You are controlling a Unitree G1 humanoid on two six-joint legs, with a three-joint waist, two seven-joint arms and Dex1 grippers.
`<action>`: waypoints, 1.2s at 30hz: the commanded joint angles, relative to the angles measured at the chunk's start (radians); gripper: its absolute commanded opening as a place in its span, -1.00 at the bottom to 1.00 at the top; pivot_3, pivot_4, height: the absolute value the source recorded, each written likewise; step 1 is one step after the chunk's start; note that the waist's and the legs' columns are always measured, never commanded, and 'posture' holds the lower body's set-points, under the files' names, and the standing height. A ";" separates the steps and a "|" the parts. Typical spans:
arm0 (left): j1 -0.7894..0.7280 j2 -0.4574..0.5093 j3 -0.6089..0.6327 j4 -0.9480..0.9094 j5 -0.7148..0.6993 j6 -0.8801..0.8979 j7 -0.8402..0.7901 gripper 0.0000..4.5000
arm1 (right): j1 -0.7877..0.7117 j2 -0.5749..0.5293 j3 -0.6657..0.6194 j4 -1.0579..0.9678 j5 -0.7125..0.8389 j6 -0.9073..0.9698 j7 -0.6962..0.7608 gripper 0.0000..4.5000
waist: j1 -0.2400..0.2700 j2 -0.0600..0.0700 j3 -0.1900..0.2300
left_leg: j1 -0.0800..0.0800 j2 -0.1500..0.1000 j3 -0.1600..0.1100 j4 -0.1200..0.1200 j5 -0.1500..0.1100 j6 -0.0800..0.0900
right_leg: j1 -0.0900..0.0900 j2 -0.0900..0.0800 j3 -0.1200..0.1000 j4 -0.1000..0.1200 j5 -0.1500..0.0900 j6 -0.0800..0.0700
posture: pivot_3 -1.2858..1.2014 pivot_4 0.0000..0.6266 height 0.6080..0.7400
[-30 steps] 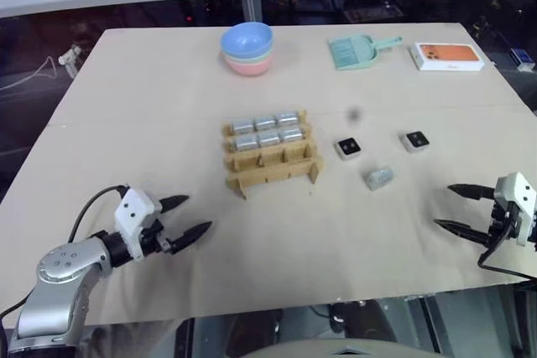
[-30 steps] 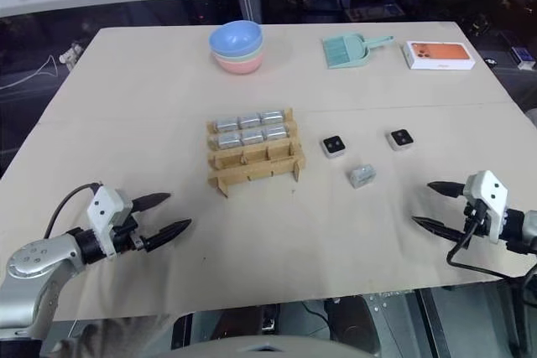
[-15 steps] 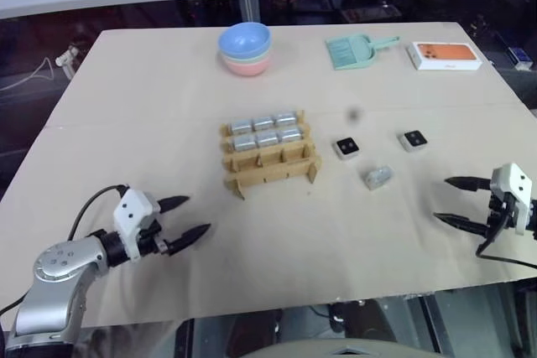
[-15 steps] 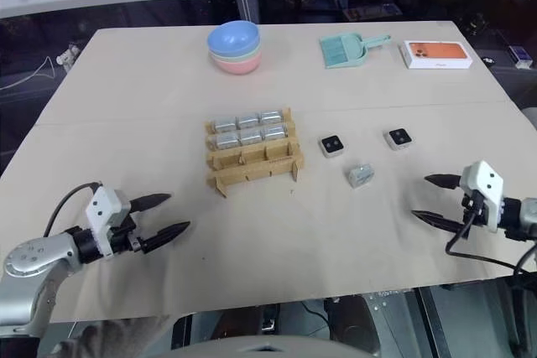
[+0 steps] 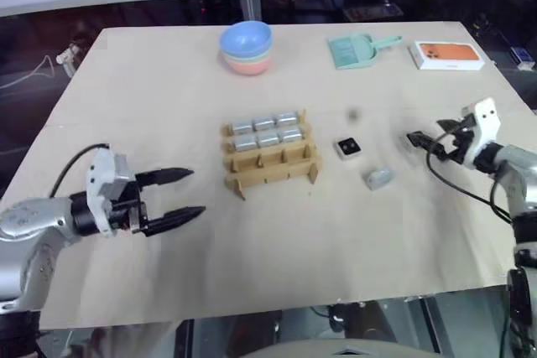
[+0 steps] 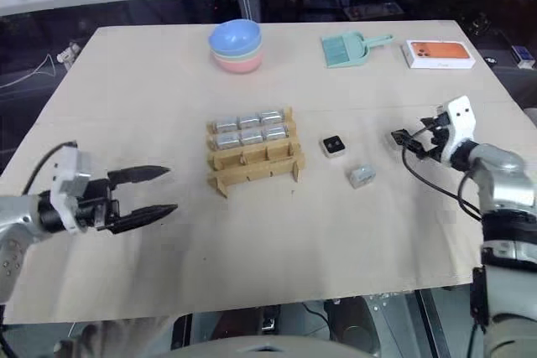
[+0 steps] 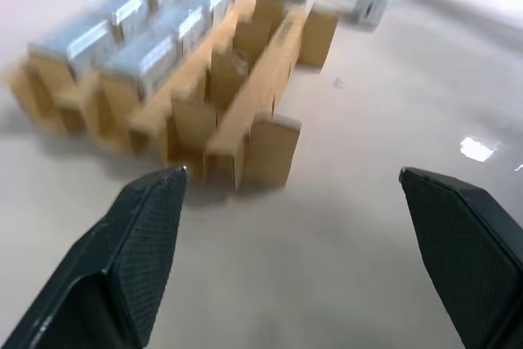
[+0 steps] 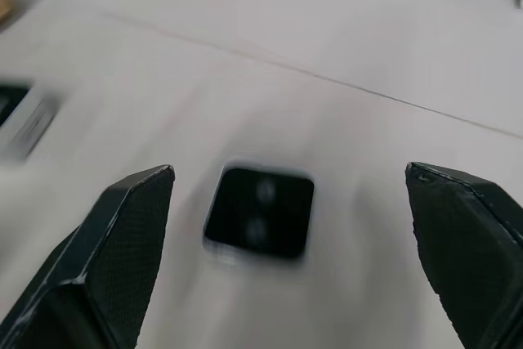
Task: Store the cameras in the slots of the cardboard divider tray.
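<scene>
Cardboard divider tray [image 5: 270, 157], tan, six silvery cameras [image 5: 267, 131] inside

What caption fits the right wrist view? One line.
Open right gripper poised over a loose camera on the table.

1. Our left gripper [image 5: 174, 194] hangs above the table at our left, its two black fingers spread wide and pointing inward, holding nothing.
2. Our right gripper [image 6: 411, 142] reaches forward at our right, fingers parted and empty, pointing inward and slightly down.
</scene>
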 commanded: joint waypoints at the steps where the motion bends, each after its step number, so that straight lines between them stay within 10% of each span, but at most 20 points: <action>1: -0.065 0.053 0.036 -0.056 -0.077 0.053 -0.053 0.91 | -0.049 0.017 0.001 0.081 -0.015 0.012 -0.048 1.00 | 0.001 0.000 0.000 | -0.001 0.000 0.000 0.000 0.000 0.000 | 0.000 0.000 -0.001 -0.001 0.000 0.000 | 0.03 -0.52 1.00; 10: -0.159 0.063 0.015 -0.065 -0.093 0.101 -0.053 0.91 | -0.033 0.047 0.044 0.102 -0.052 0.001 -0.066 1.00 | -0.005 0.001 0.001 | -0.001 -0.001 -0.001 0.000 0.000 0.000 | 0.000 0.000 -0.001 0.000 0.002 0.004 | 0.03 -0.52 1.00; 17: -0.164 0.071 -0.004 -0.058 -0.108 0.187 -0.025 0.93 | -0.007 0.039 0.069 0.091 -0.103 -0.075 -0.074 -0.13 | -0.005 0.001 0.001 | -0.001 -0.001 -0.001 0.000 0.000 0.000 | 0.000 0.000 -0.001 0.000 0.002 0.004 | 0.03 -0.52 1.00; 36: -0.541 -0.138 -0.244 -0.033 -0.148 0.598 0.366 0.93 | -0.061 0.098 0.384 -0.454 -0.311 -0.685 0.062 -0.12 | -0.002 0.002 0.002 | -0.001 -0.001 -0.004 0.001 0.000 0.000 | 0.000 0.000 -0.001 0.001 0.002 0.004 | 0.03 -0.52 1.00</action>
